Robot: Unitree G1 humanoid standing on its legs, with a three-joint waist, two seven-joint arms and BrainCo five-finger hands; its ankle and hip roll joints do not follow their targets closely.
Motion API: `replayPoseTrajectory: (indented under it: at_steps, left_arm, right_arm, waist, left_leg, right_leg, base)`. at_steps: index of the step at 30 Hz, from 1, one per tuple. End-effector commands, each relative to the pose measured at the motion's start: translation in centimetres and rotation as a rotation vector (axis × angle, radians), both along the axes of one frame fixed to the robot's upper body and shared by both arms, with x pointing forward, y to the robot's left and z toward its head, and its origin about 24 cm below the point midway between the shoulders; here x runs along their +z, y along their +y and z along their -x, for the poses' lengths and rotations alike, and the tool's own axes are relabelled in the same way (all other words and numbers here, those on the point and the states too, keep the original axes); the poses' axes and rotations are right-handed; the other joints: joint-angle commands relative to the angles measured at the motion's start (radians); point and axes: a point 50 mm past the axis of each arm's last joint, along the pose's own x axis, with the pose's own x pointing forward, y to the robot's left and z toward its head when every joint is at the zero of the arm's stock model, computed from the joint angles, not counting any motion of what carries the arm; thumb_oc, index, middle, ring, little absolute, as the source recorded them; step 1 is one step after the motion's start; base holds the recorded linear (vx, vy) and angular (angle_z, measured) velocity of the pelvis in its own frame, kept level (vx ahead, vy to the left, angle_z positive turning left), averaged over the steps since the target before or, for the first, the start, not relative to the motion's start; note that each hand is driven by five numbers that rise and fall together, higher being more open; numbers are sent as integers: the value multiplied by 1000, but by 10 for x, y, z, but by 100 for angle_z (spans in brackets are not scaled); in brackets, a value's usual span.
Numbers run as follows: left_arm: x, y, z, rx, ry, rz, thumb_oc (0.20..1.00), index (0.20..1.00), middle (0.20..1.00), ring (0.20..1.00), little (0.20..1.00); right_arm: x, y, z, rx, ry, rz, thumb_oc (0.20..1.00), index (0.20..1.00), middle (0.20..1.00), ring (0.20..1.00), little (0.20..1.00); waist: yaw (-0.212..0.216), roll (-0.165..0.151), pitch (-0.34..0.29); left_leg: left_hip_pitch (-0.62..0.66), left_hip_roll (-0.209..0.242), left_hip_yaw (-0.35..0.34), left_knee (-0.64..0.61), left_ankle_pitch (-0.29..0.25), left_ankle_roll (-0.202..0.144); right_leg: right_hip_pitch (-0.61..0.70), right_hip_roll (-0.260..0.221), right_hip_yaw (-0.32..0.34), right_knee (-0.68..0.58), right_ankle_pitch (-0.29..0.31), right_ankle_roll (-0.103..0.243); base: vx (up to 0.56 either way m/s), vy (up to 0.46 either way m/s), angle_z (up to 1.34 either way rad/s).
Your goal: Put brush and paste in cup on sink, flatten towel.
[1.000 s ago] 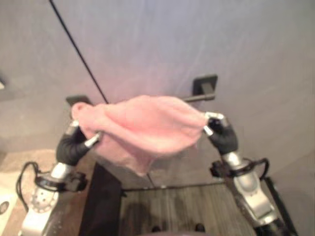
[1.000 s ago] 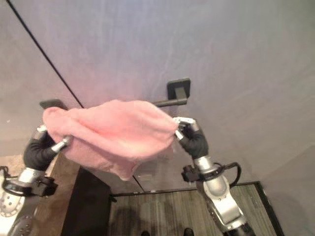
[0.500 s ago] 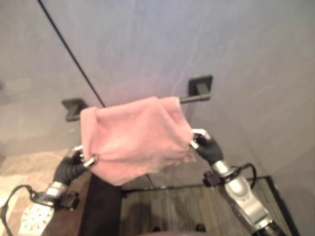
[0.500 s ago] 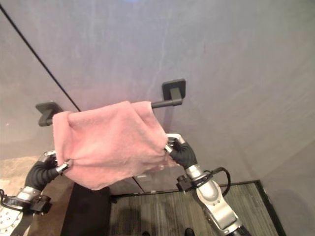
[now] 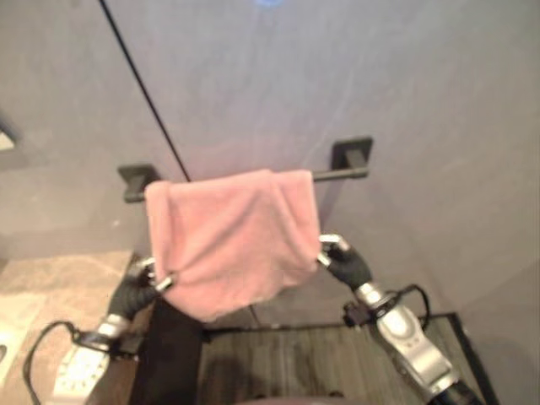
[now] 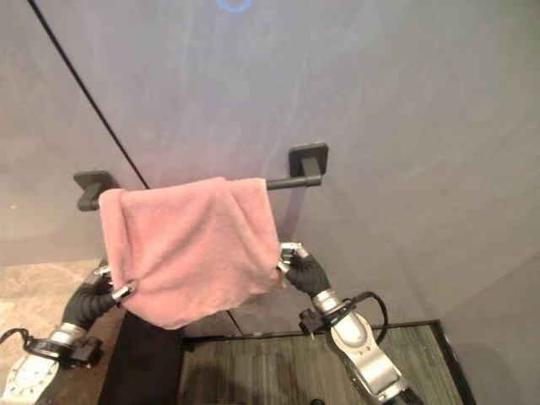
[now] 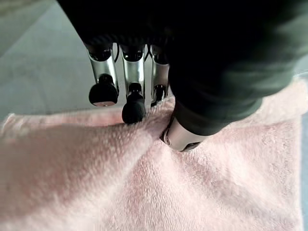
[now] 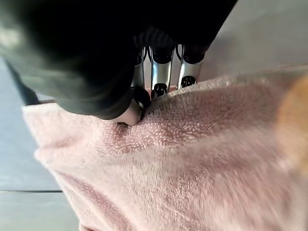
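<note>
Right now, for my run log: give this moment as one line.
towel: draped over wall bar | left hand: pinching towel's lower corner | right hand: pinching opposite edge

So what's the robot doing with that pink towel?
The robot is straightening a pink towel that hangs over a dark towel bar on the grey wall. Its left hand pinches the towel's lower edge on one side and its right hand pinches the other side. The towel is draped over the bar, but its bottom edge hangs uneven.

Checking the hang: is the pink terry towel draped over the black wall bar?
Yes, the pink terry towel hangs over the black wall bar.
</note>
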Motion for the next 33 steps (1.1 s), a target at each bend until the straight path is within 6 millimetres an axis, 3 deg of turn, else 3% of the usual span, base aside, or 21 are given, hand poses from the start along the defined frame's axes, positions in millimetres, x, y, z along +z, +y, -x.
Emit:
replayPoseTrajectory:
  at_steps: [1,13,23,33]
  left_arm:
    - [11,11,-13,-8,-46,-117,200,200,200,200,200]
    - [-12,14,-15,78,19,-90,200,200,200,200,200]
    - [-14,11,-25,84,12,-79,200,200,200,200,200]
    - [-17,13,-25,104,22,-80,200,200,200,200,200]
  right_arm:
    - [17,10,-6,23,-108,-14,200,200,200,200,200]
    - [3,2,-11,-12,-50,40,200,200,200,200,200]
    - [9,7,-16,6,-97,82,200,200,200,200,200]
    - [0,10,-19,13,-66,107,200,200,200,200,200]
  waist:
    - [-4,-63,14]
    - [-5,-82,20]
    - [-6,-94,31]
    - [-3,-98,25]
  left_leg:
    - [41,3,-48,13,-90,39]
    - [40,13,-57,63,-110,38]
    - [30,17,-63,113,-135,40]
    - [35,17,-61,114,-142,42]
  right_leg:
    - [56,-67,-74,6,-48,42]
    - [88,-59,-83,6,-64,27]
    - [86,-55,-81,38,-82,20]
    - [84,-52,-73,40,-84,22]
  base:
    - [37,-19,2]
    - [20,-12,2]
    - [9,2,4]
    - [13,7,-1]
